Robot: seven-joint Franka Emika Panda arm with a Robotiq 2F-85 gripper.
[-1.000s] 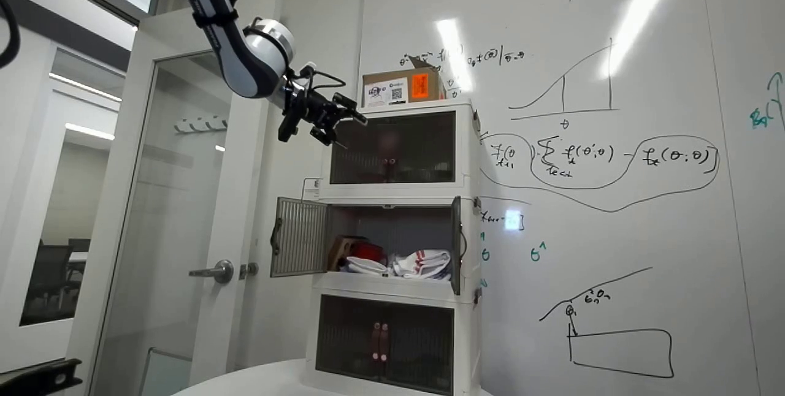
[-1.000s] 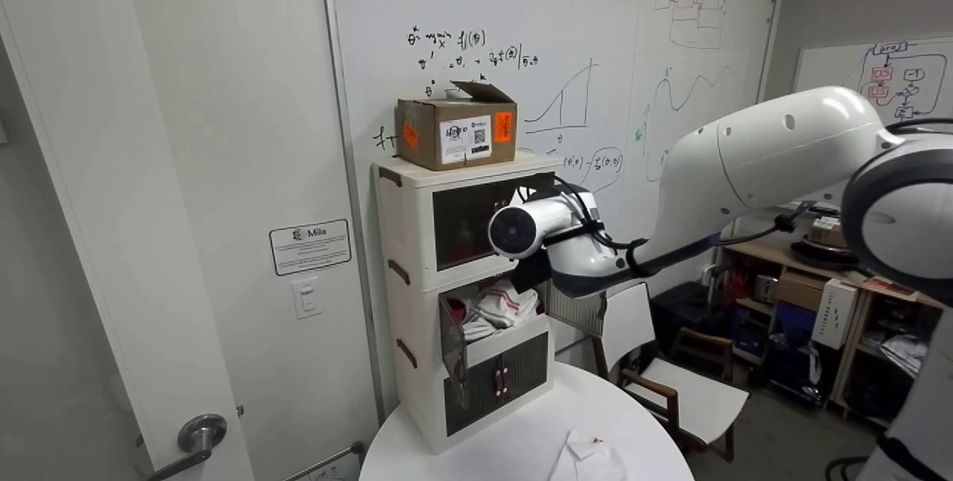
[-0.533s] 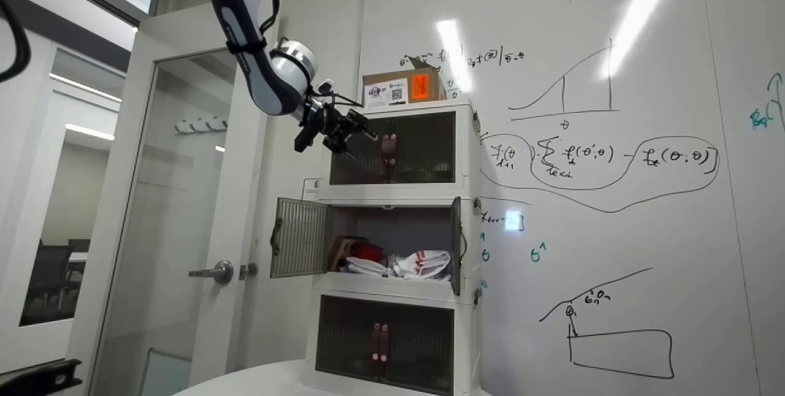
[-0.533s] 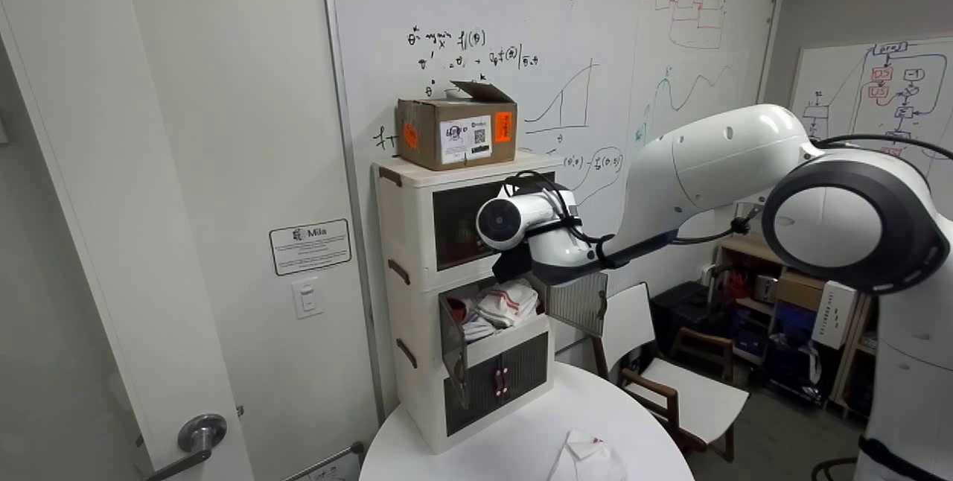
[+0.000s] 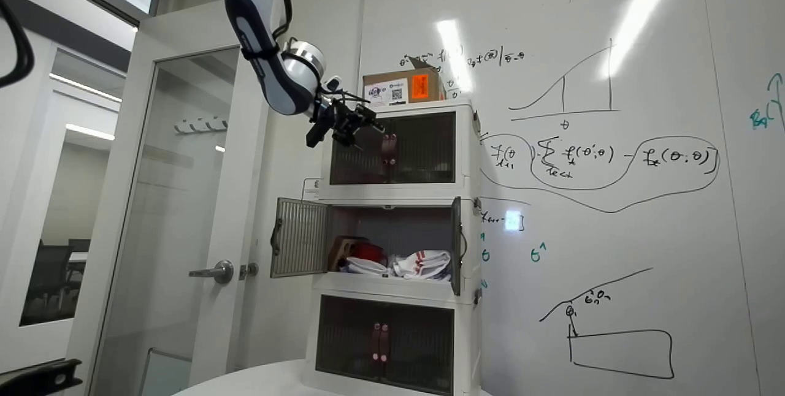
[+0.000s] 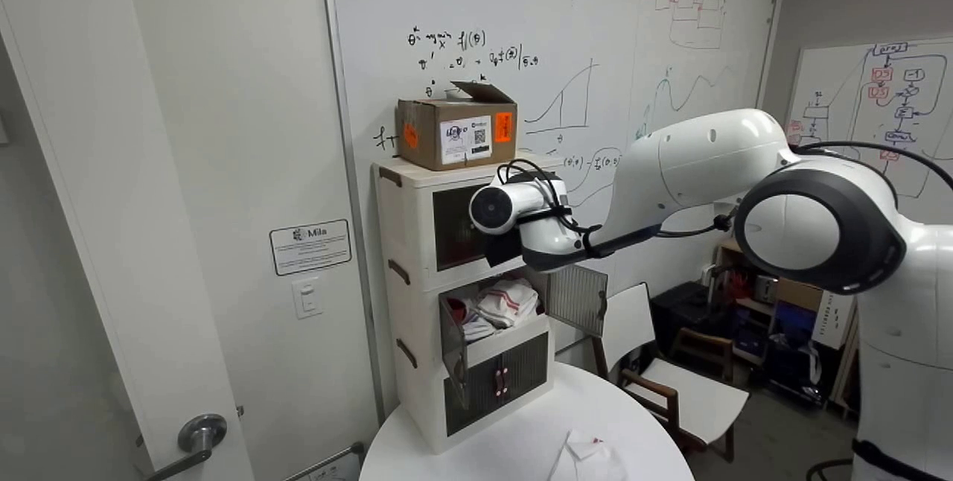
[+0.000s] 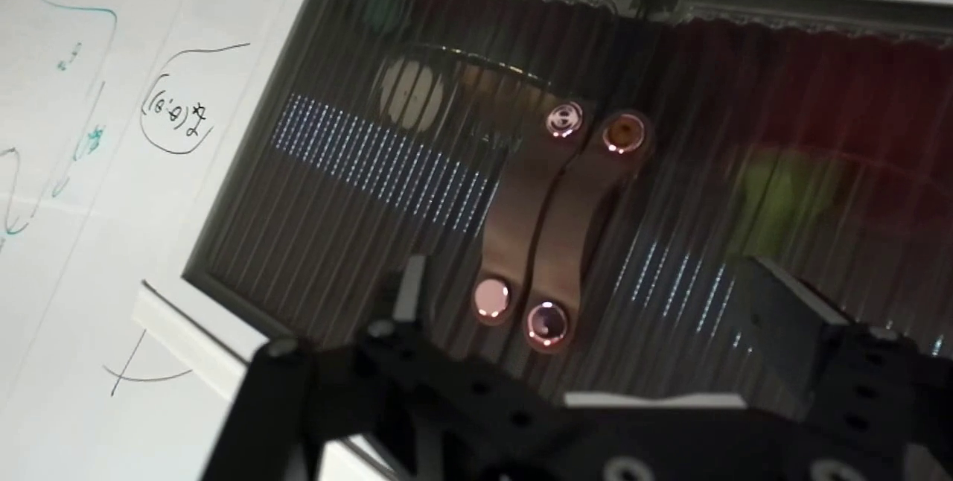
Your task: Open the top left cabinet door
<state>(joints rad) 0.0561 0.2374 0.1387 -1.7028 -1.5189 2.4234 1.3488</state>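
Step, my read: pre-grasp at the top left cabinet door [image 5: 360, 165], closed, upper tier. Gripper [image 7: 582, 261] wide, nothing held. Wrist view (flipped), left to right: neighbour handle [image 7: 514, 217], then target handle [image 7: 572, 228], only a slit between. Next: likely isolate target handle, pinch, pull. In an exterior view, left to right: room door [image 5: 175, 224] well apart, swing looks roomy; middle-tier left door [image 5: 300, 238] swung out below; whiteboard [image 5: 613, 236] right.

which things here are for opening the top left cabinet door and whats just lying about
For the job:
gripper
top left cabinet door
its brown handle

Just lying about:
cardboard box on the cabinet
red-striped cloth in the middle compartment
white cloth on the table
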